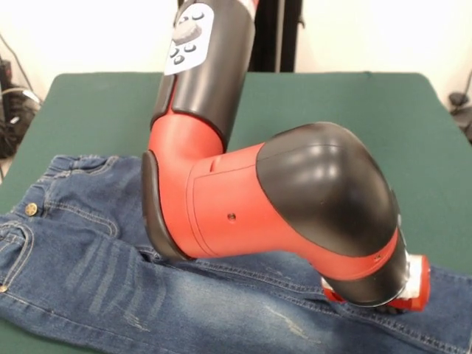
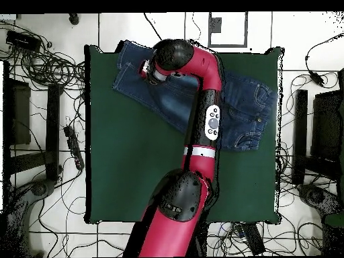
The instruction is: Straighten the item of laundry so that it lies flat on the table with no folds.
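Note:
The blue denim jeans (image 1: 96, 273) lie on the dark green table (image 1: 332, 103) along its near edge in the front view. The waist with a brass button (image 1: 31, 209) is at the left and the legs run off to the right. In the overhead view the jeans (image 2: 245, 101) stretch across the table's (image 2: 134, 161) far side, with the waist at the right and the leg ends at the left. My gripper (image 1: 398, 306) is down on a leg near its end, mostly hidden behind the arm's wrist. It also shows in the overhead view (image 2: 145, 70).
The red and black arm (image 1: 295, 199) reaches low across the jeans and hides their middle. Cables and equipment (image 2: 47, 80) lie on the floor round the table.

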Robot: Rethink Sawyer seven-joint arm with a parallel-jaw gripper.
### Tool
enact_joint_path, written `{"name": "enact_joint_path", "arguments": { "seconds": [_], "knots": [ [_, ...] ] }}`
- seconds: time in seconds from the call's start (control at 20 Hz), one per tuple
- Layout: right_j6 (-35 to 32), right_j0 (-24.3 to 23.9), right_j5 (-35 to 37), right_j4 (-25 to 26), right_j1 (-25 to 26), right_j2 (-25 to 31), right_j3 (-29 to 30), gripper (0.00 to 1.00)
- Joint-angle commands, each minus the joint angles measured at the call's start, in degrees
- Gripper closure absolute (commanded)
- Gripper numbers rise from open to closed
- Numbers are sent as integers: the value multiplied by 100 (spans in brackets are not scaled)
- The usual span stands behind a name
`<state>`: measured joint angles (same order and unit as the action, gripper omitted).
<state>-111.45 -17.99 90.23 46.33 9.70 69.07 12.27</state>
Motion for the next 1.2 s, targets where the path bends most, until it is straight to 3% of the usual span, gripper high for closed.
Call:
{"name": "enact_joint_path", "arguments": {
  "seconds": [0.05, 0.3, 0.6, 0.9, 1.2],
  "knots": [
    [1933, 45, 1200, 1251, 607, 1393, -103, 100],
    [1623, -74, 2486, 2435, 763, 2549, -385, 100],
    [1926, -196, 2474, 3928, 941, 3752, -619, 100],
    [2271, -276, 1746, 4436, 1032, 4056, -586, 100],
    [2322, -355, 1088, 4310, 1017, 3806, -371, 100]
  ]
}}
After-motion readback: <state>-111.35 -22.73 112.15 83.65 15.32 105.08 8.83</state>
